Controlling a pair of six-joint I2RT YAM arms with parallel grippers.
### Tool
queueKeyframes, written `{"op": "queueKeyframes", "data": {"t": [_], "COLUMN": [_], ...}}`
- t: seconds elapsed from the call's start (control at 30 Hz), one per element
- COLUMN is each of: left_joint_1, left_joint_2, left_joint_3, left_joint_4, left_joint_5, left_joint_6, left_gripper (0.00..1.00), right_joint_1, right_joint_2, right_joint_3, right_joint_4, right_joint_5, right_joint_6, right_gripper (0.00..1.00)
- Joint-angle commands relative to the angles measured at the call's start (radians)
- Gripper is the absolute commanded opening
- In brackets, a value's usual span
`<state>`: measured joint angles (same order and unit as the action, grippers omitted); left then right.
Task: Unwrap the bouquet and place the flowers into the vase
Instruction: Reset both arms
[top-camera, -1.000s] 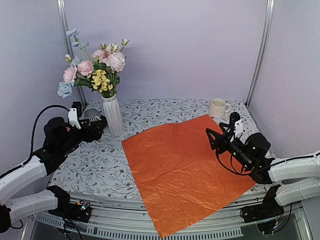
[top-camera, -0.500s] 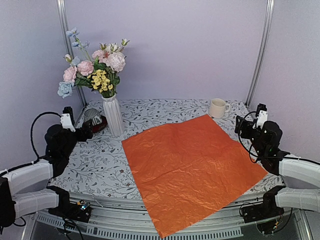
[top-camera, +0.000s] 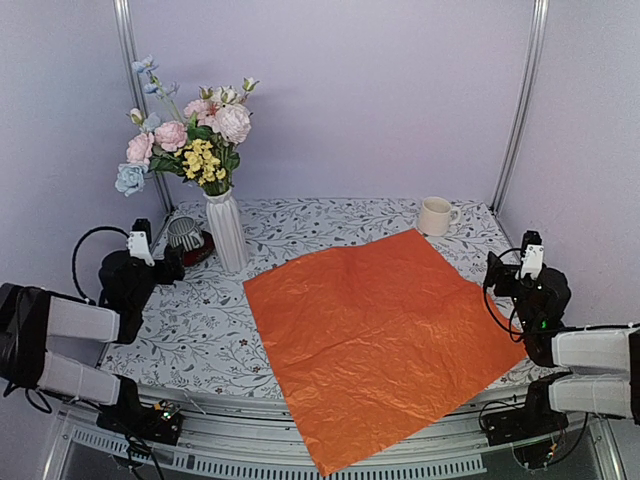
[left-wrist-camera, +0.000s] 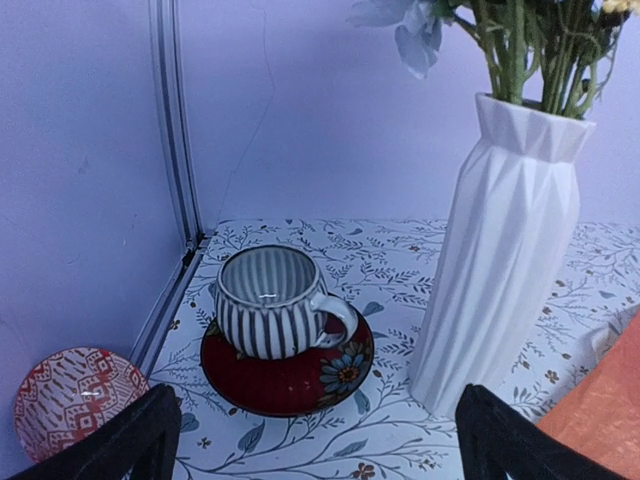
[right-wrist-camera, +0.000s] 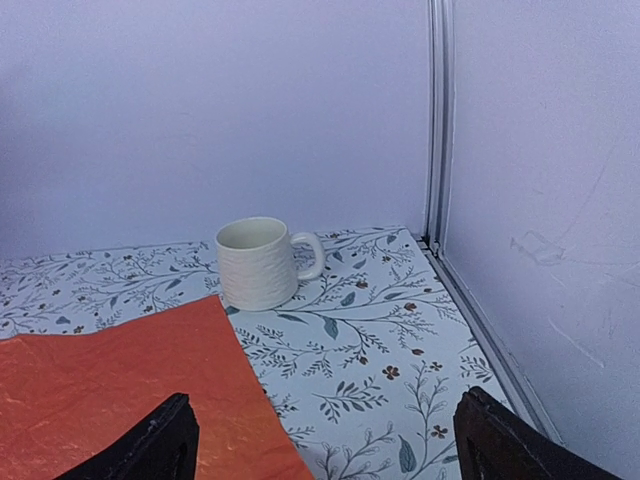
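Note:
The flowers (top-camera: 190, 140), pink, pale blue and yellow, stand in the white ribbed vase (top-camera: 226, 232) at the back left. Their green stems (left-wrist-camera: 530, 50) enter the rim of the vase (left-wrist-camera: 505, 260). The bouquet's orange paper (top-camera: 370, 330) lies spread flat across the middle of the table, with nothing on it. My left gripper (top-camera: 168, 268) is open and empty, low at the left and apart from the vase. My right gripper (top-camera: 500, 272) is open and empty beside the paper's right corner. The paper (right-wrist-camera: 110, 400) also shows at the lower left of the right wrist view.
A striped grey cup (left-wrist-camera: 268, 300) on a red saucer (left-wrist-camera: 290, 385) sits just left of the vase. A small red patterned bowl (left-wrist-camera: 75, 395) lies by the left wall. A cream mug (right-wrist-camera: 258, 262) stands at the back right, near the corner post.
Both arms have drawn back. The left gripper has retreated leftward from the vase. The right gripper has moved off the paper to the right edge, and its jaws have spread wider.

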<state>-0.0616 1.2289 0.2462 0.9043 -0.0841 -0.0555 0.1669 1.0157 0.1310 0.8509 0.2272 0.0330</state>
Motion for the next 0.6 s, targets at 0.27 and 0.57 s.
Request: {"op": "queueKeyframes", "data": {"t": [0.27, 0.57], "left_joint_1": [0.032, 0.043], "left_joint_2": [0.152, 0.307], "left_joint_3": [0.015, -0.017], "left_joint_4": [0.198, 0.404], "left_joint_5": [0.065, 0.124], "left_joint_6": [0.105, 0.147], "left_gripper": [0.98, 0.98], "right_joint_1": [-0.09, -0.13], "right_joint_2": [0.352, 0.528], "right_joint_3": [-0.005, 0.06], "right_joint_4": [0.513, 0.549], "right_joint_5": [-0.074, -0.157], "right_joint_6": [-0.11, -0.106], "right_gripper": [0.94, 0.96]}}
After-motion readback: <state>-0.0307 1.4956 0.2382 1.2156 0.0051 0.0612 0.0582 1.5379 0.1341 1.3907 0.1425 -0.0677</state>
